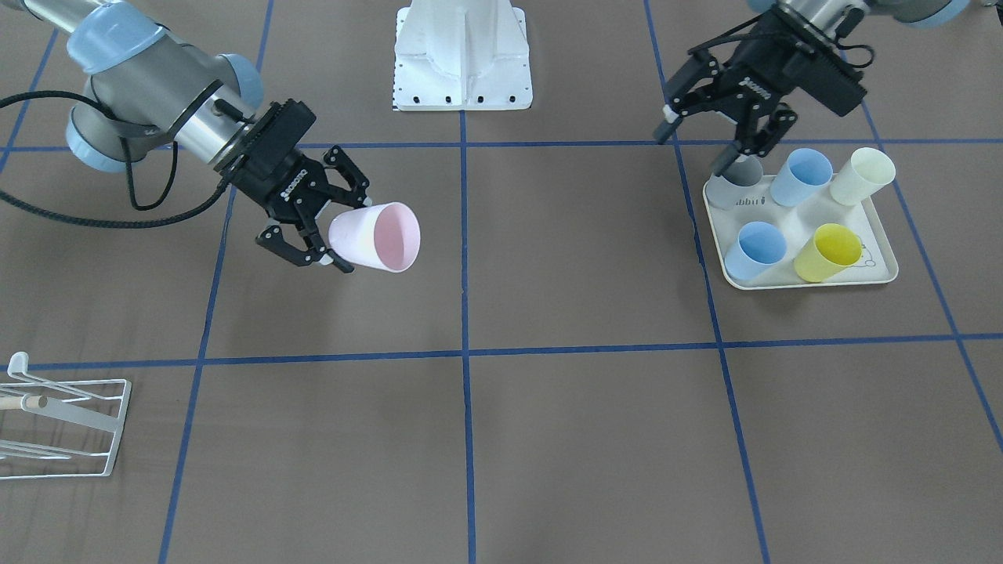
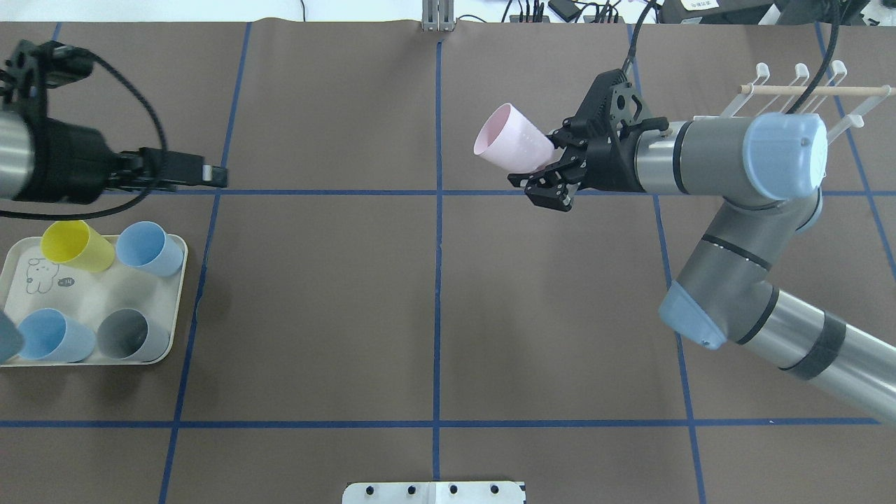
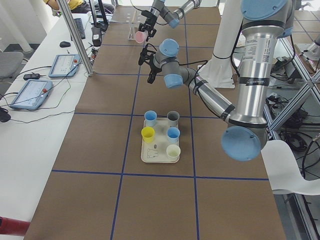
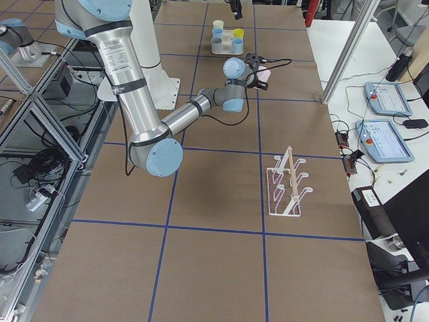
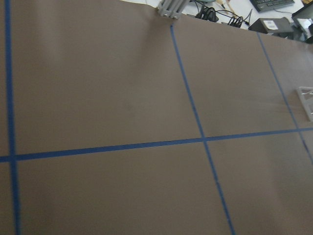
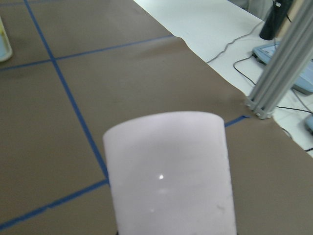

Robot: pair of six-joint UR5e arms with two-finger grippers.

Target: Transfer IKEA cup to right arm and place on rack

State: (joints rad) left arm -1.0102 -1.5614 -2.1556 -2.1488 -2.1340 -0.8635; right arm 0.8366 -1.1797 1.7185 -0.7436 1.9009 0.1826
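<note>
Cup [image 1: 376,236] hangs sideways above the tabletop [image 1: 588,258], its base clamped between the right fingers [image 1: 353,182] — mouth pointing away from the arm. Rack [image 2: 770,89] stands well apart, near the far edge. Left fingers [image 1: 736,149] are spread apart high up near a grey cup [image 1: 744,178] on the tray [image 1: 819,215].

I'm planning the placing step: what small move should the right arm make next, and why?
Probably swing the right gripper toward the rack. It grips the pink cup by its base, clear of the table, and the rack stands apart, farther out on that arm's side.
</note>
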